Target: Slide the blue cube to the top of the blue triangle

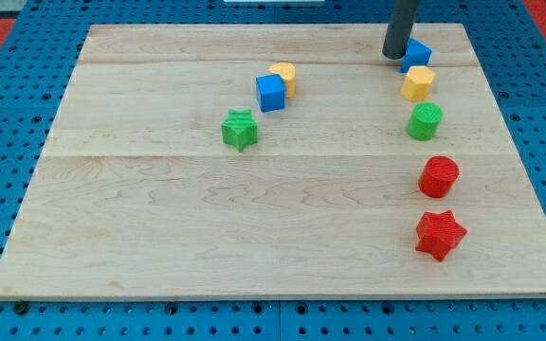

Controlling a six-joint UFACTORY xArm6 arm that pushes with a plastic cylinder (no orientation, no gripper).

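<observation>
The blue cube (270, 93) sits on the wooden board (254, 218) a little left of the middle, near the view's top, touching a yellow block (284, 76) at its upper right. The blue triangle (417, 53) lies at the view's upper right, partly hidden by my rod. My tip (395, 55) rests on the board right against the triangle's left side, far to the right of the blue cube.
A green star (240, 129) lies just below-left of the blue cube. Down the right side below the triangle stand a yellow hexagon (418, 83), a green cylinder (424, 121), a red cylinder (438, 177) and a red star (440, 235).
</observation>
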